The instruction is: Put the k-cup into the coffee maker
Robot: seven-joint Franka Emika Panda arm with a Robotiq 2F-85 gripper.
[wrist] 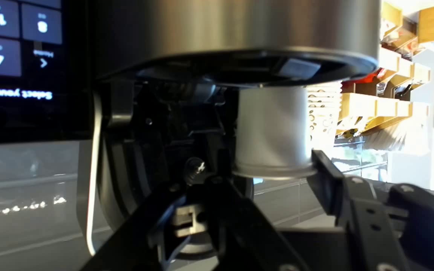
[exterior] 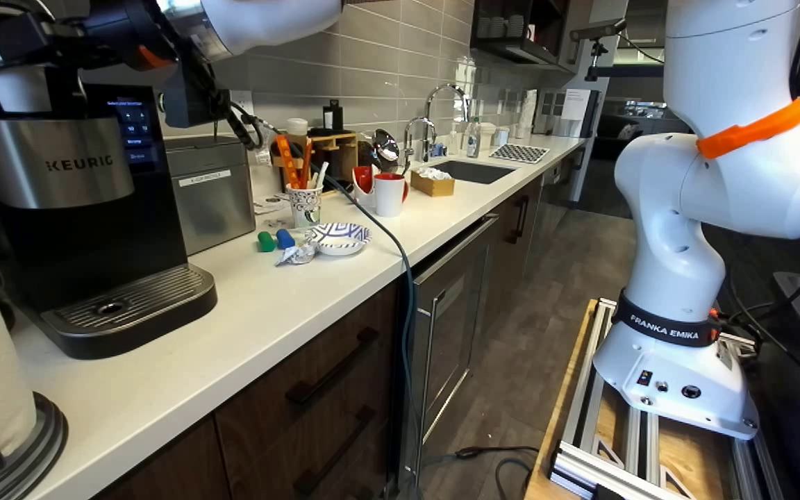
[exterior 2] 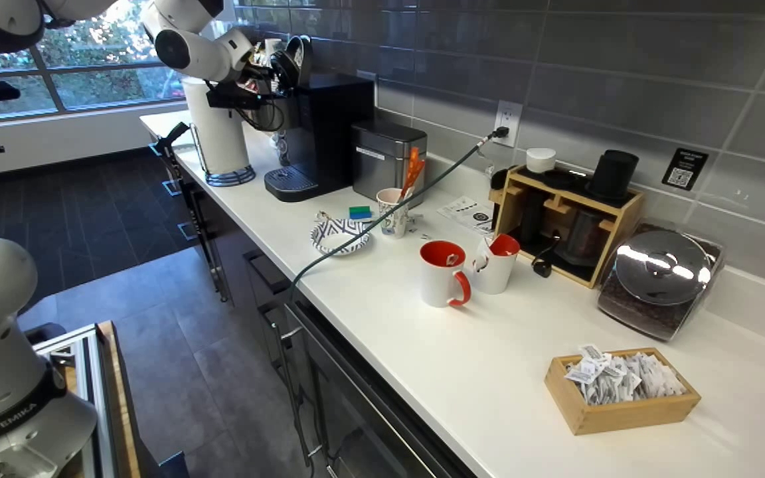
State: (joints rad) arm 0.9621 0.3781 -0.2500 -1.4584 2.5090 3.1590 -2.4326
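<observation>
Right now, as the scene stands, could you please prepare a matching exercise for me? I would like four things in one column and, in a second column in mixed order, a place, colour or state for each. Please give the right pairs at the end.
Things
1. k-cup
2. coffee maker
3. plate
4. wooden box

Places, colours, states
A. white with a blue pattern
B. filled with small white packets
C. held in the gripper
D. its screen is lit

Right pairs: 1-C, 2-D, 3-A, 4-B
</observation>
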